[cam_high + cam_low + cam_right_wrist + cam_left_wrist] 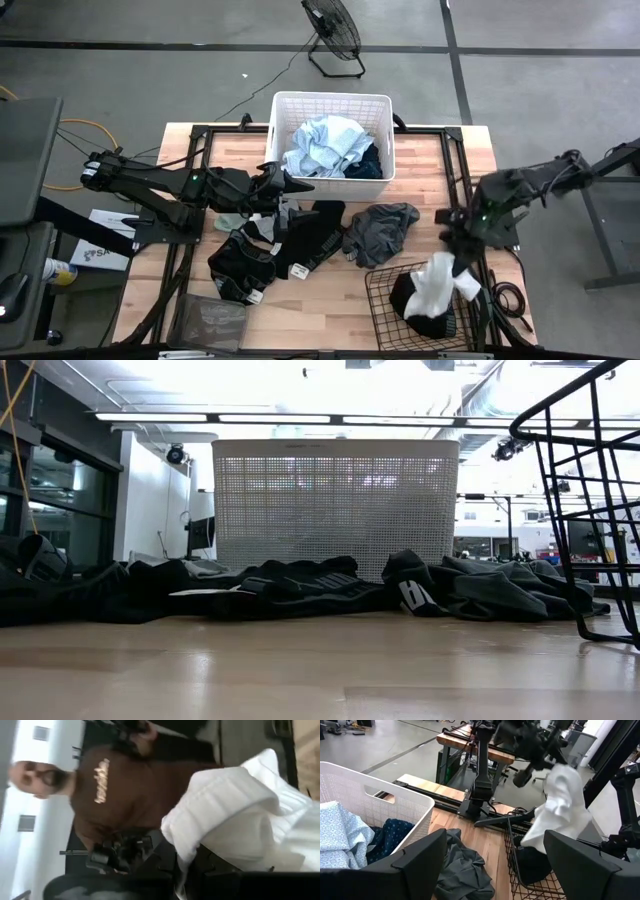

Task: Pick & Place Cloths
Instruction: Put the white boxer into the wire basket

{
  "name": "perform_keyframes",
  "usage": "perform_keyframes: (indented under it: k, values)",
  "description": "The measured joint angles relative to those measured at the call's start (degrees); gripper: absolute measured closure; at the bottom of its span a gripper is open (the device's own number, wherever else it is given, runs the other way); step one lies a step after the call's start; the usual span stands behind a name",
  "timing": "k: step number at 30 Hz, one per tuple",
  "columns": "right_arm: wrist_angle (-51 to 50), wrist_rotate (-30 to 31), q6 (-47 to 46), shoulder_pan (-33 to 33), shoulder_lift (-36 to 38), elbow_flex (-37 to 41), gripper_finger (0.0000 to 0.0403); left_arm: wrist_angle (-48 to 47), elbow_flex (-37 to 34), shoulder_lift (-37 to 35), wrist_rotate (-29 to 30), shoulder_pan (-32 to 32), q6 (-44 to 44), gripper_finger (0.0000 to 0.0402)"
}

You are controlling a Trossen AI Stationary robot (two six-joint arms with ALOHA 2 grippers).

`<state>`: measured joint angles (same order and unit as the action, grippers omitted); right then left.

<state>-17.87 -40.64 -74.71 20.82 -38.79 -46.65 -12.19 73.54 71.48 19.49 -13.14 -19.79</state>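
Holding the white cloth [437, 283] pinched shut, the right gripper [462, 262] hangs over the wire basket [385, 312] at five o'clock. The risk, as I judge it: the cloth trails over the rim, so a release here could leave it draped outside or snagged on wire. The left gripper [300, 186] waits wide open and empty near centre. Count: one black cloth [415, 300] in that basket, black [285, 245] and grey [380, 228] cloths heaped mid-table, number unclear. At twelve o'clock, one white basket [330, 101] holds one light blue [322, 145] and one navy [368, 162] cloth.
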Motion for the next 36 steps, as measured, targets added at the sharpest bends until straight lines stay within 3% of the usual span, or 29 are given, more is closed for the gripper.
perform_keyframes:
  k: [13, 18, 27, 31, 36]
  values:
    - [-16.5, 12.2, -13.3, 16.7, -8.9, 0.0, 0.0398, 0.0, 0.0, 0.0, 0.0, 0.0, 0.0, 0.0073]
    - [-22.3, 20.8, -19.7, 20.9, -13.2, 0.0, 0.0398, 0.0, 0.0, 0.0, 0.0, 0.0, 0.0, 0.0073]
    - [-26.8, 35.4, -26.1, 22.9, -21.8, 0.0, 0.0398, 0.0, 0.0, 0.0, 0.0, 0.0, 0.0, 0.0073]
    - [-26.8, 37.7, -26.3, 22.9, -27.1, 0.0, 0.0398, 0.0, 0.0, 0.0, 0.0, 0.0, 0.0, 0.0073]
    - [-26.5, 36.0, -25.5, 23.5, -34.3, 0.0, 0.0398, -0.6, 0.0, 0.0, 0.0, 0.0, 0.0, 0.0073]
